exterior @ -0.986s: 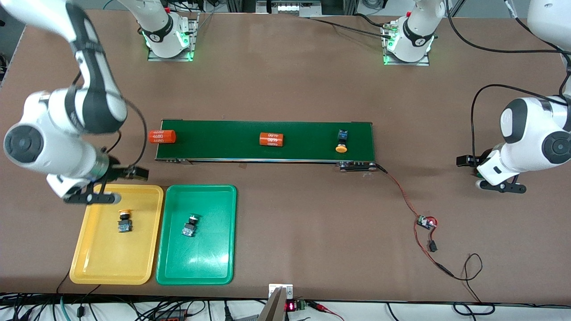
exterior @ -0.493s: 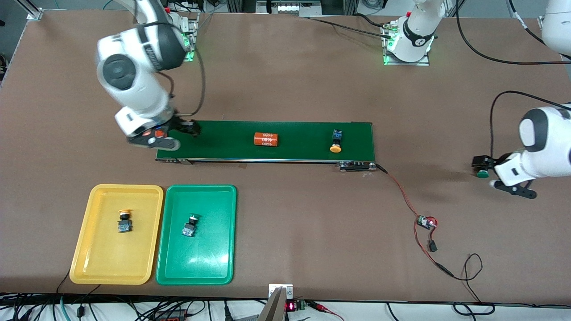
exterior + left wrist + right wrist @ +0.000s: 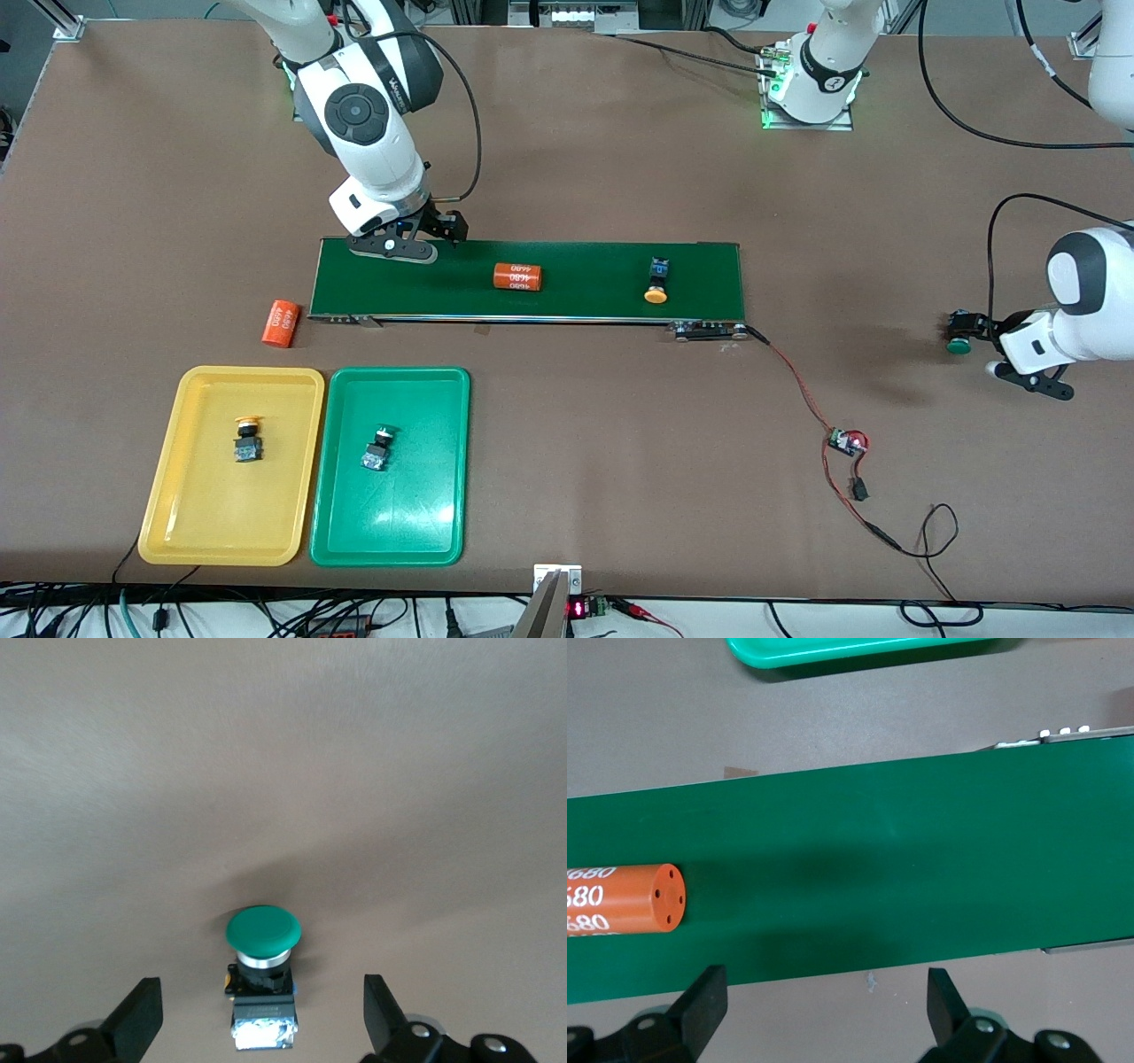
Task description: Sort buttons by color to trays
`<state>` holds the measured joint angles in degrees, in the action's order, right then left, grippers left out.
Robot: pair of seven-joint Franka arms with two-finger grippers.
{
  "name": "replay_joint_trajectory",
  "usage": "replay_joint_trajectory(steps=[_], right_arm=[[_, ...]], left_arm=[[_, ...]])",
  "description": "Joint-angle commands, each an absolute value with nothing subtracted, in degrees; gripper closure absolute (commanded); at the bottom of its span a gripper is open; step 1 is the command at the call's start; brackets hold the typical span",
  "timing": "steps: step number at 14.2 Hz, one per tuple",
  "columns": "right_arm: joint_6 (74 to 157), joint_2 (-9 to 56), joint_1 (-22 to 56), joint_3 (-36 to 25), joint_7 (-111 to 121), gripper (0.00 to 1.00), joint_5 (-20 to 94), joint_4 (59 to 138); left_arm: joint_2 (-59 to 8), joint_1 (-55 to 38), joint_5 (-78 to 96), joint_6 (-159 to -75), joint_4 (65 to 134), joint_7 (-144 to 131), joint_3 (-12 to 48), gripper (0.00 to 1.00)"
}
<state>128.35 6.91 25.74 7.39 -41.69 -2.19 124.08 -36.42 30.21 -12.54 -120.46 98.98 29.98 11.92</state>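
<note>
**Buttons half sorted, both claws spread for the next picks**

Trays first, toward the right arm's end of the brown table and near its front edge: the shallow yellow plastic tray (image 3: 177, 523) carries one yellow-capped push-button (image 3: 247, 440) near its middle, and the matching green plastic tray (image 3: 425, 523) just beside it carries one green-capped push-button (image 3: 378, 447).

An orange printed cylinder (image 3: 281, 322) lies on the table off the end of the long dark-green conveyor belt (image 3: 585, 301). The right gripper (image 3: 400, 250) hovers over that end with fingers spread and empty. A second orange cylinder (image 3: 517, 277) rides mid-belt and should pass untouched. The target is probably the second yellow-capped button (image 3: 656, 285), near the belt's other end; best to straddle its blocky body, not the cap.

At the left arm's edge of the table, the left gripper (image 3: 257, 1023) stands spread around the second green-capped button (image 3: 261, 970), not yet pinching. Centring before closing should keep it from tipping.
</note>
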Motion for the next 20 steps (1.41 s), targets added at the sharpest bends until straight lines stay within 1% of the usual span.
replay_joint_trajectory(steps=[1, 5, 7, 17, 18, 19, 20], right_arm=[[130.0, 6.9, 26.2, 6.8, -42.3, 0.0, -2.3, 124.0], [134.7, 8.3, 26.4, 6.8, -40.8, 0.0, -2.9, 123.9], [136.5, 9.3, 27.2, 6.8, -36.1, 0.0, -3.1, 123.8], [136.5, 10.2, 27.2, 6.8, -35.8, 0.0, -3.1, 123.5], [136.4, 10.3, 27.2, 6.8, -35.8, 0.0, -3.1, 123.5], [136.4, 10.3, 27.2, 6.8, -35.8, 0.0, -3.1, 123.5], [136.4, 10.4, 27.2, 6.8, -35.8, 0.0, -3.1, 123.5]], left_arm=[[-38.6, 31.3, -14.0, -119.8, 97.3, 32.0, 12.7, 0.0], [-39.6, 31.4, -15.6, -119.7, 97.6, 33.2, 12.7, 0.0], [-39.6, 31.6, -15.5, -119.7, 98.0, 33.1, 12.7, 0.0], [-38.6, 33.8, -15.6, -120.2, 102.2, 33.1, 12.6, 0.0], [-38.4, 33.8, -15.6, -120.1, 102.4, 33.2, 12.6, 0.07], [-38.0, 33.8, -15.6, -119.5, 102.5, 33.2, 12.7, 0.23], [-37.6, 33.8, -15.6, -118.4, 102.5, 33.3, 12.7, 0.49]])
